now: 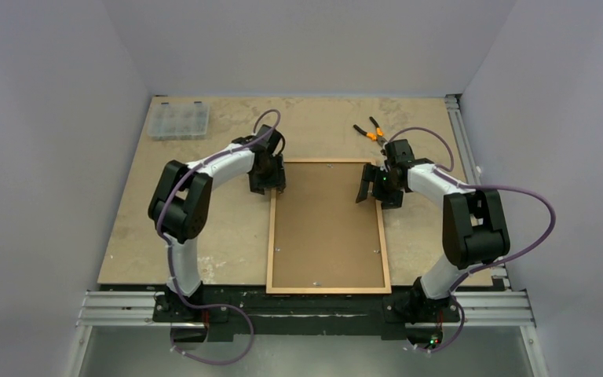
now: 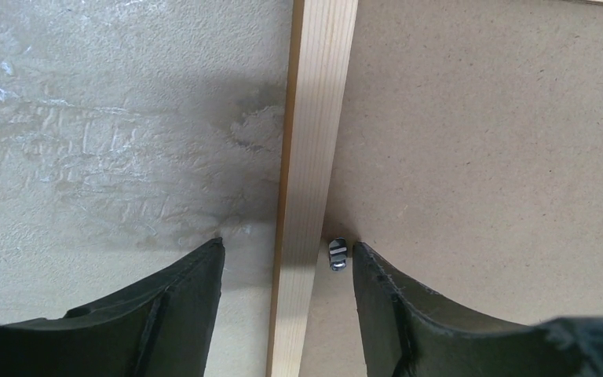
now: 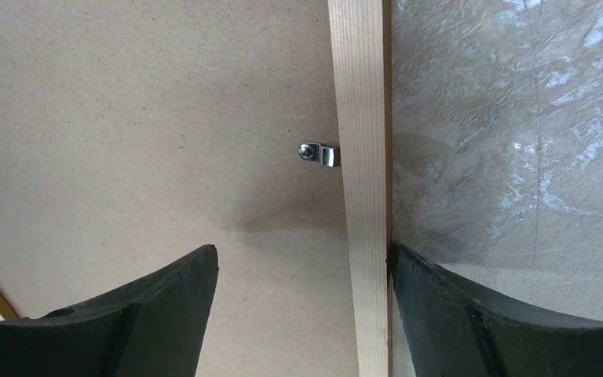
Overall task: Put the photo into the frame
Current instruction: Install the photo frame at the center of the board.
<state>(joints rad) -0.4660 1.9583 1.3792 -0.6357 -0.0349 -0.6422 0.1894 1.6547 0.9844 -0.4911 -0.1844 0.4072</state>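
Lying centre-table, the frame [image 1: 328,290] is judged light, stiff and thin, best taken across its rails at 10 and 2 o'clock, where left gripper [image 1: 268,182] and right gripper [image 1: 369,184] are spread wide.

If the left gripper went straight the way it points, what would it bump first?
Probably the frame, whose wooden rail lies between the left gripper's open fingers. The fingertips might touch the table on one side and the backing panel on the other; height is unclear.

Light orange-brown frame [image 2: 314,157], plain brown backing panel [image 1: 326,224], mottled beige table [image 1: 228,243]
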